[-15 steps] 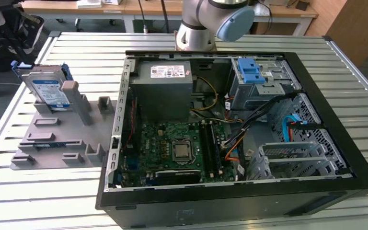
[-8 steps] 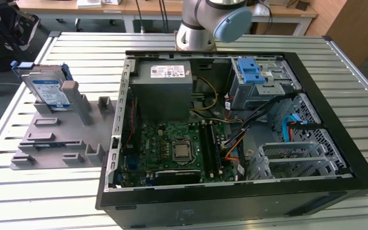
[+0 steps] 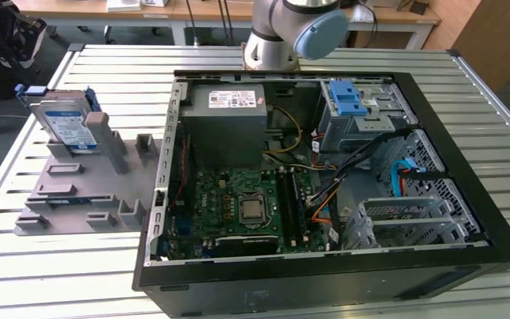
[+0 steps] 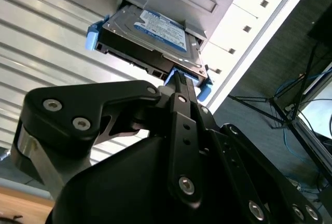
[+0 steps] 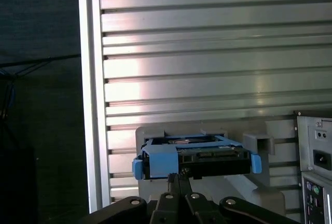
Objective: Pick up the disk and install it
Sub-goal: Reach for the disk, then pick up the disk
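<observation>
disk (image 5: 197, 154) | upright in grey holder (image 5: 259, 143) | just ahead of pincer (image 5: 178, 176)

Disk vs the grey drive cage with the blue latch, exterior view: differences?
The silver rectangular disk in its blue bracket stands tilted in the grey fixture, outside the black computer case; the grey metal cage sits inside that case. The disk is a slim labelled slab; the cage is a boxier frame. Both have blue plastic parts.
</observation>
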`<state>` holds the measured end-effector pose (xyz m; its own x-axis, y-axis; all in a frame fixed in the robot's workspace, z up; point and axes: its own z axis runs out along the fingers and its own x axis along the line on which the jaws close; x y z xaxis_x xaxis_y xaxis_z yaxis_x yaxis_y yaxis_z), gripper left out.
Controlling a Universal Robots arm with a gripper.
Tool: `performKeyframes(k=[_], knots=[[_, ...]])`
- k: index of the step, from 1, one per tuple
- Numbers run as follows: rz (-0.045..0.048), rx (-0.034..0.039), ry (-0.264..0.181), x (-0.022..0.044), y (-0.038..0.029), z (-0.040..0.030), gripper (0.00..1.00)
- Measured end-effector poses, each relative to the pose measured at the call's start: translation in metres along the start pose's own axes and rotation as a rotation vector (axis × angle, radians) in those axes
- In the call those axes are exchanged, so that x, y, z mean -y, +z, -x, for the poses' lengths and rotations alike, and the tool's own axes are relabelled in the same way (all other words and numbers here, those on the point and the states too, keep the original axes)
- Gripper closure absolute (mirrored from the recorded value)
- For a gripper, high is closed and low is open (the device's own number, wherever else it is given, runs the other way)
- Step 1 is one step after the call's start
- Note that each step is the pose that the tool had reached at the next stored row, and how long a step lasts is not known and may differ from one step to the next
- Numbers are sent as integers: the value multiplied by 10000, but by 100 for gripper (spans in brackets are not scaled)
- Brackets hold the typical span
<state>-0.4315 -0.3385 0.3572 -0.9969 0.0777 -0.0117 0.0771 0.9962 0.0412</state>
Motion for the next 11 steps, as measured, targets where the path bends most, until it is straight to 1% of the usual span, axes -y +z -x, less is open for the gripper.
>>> performKeyframes(k=[11], knots=[[0,0,0,0,0,-2,89]])
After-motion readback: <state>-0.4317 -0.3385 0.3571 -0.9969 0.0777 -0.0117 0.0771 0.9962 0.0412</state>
